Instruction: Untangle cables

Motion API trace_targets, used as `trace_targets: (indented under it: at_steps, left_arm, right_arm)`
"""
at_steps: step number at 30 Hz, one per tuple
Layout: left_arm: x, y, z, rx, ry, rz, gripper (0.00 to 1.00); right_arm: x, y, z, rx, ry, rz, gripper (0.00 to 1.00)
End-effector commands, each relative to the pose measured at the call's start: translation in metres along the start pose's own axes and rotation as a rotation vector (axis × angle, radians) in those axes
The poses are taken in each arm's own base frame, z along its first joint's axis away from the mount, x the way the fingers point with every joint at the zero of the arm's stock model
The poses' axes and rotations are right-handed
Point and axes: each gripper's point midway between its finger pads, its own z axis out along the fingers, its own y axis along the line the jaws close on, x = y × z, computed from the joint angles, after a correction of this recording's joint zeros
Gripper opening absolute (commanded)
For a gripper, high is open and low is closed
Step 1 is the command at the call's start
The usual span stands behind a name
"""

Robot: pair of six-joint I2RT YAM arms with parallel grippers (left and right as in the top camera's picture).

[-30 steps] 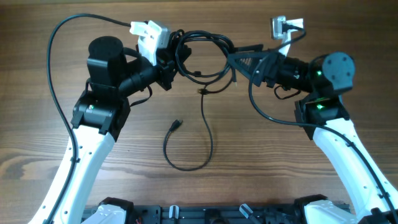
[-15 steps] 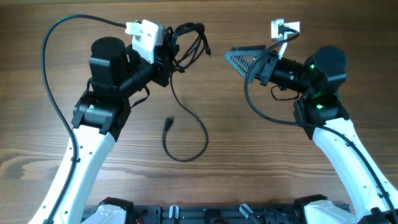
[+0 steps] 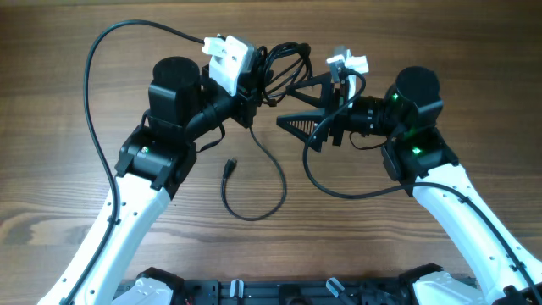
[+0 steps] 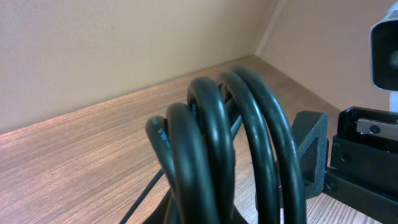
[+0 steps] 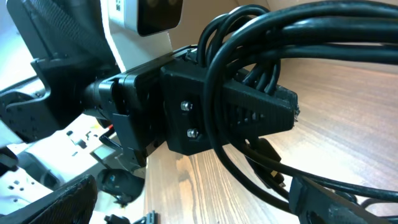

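Observation:
The cables [image 3: 282, 66] are a bunch of thin black loops held above the table, with my left gripper [image 3: 251, 95] shut on them. One strand hangs down to a loop lying on the wood [image 3: 254, 212] and ends in a small plug [image 3: 229, 168]. In the left wrist view the loops [image 4: 217, 143] fill the lower middle of the frame and hide my own jaws. My right gripper [image 3: 302, 103] stands open just right of the bunch, its triangular fingers [image 3: 296, 125] on either side of the lower strands. From the right wrist, the left gripper [image 5: 249, 112] clamps the cables [image 5: 292, 25], and my right gripper [image 5: 193, 196] grips nothing.
The wooden table [image 3: 440, 34] spreads all around. A thick black robot cable [image 3: 110, 51] arcs behind the left arm, and another [image 3: 339, 191] sags under the right wrist. The arm bases [image 3: 279, 292] line the front edge.
The left arm has carried the bunch of cables to the right. The right gripper, still open, has swung left from its spot apart and now stands against the bunch.

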Motion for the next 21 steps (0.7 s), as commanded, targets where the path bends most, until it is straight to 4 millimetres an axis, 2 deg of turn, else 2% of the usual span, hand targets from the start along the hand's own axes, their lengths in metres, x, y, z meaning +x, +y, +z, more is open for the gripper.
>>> trace_targets:
  at_steps: [1,4,10,16,21]
  left_arm:
    - [-0.011,-0.003,-0.001,0.007,-0.036,0.023,0.04]
    - [-0.016,-0.012,-0.001,0.050,-0.055,-0.019,0.04]
    - [-0.014,-0.033,0.001,0.123,-0.043,-0.053,0.04]
    - [-0.012,-0.039,0.003,0.137,-0.035,-0.062,0.04]
    - [-0.015,-0.038,0.003,0.128,-0.045,-0.068,0.04]
  right_arm:
    - [0.000,0.007,0.001,-0.030,0.010,-0.075,1.00]
    - [0.004,0.009,0.004,-0.037,0.022,-0.138,1.00]
    - [0.005,0.010,0.005,-0.043,0.022,-0.258,1.00]
    - [0.006,0.010,0.005,-0.042,0.023,-0.321,1.00]
    - [0.014,0.012,0.006,-0.067,0.051,-0.289,0.99]
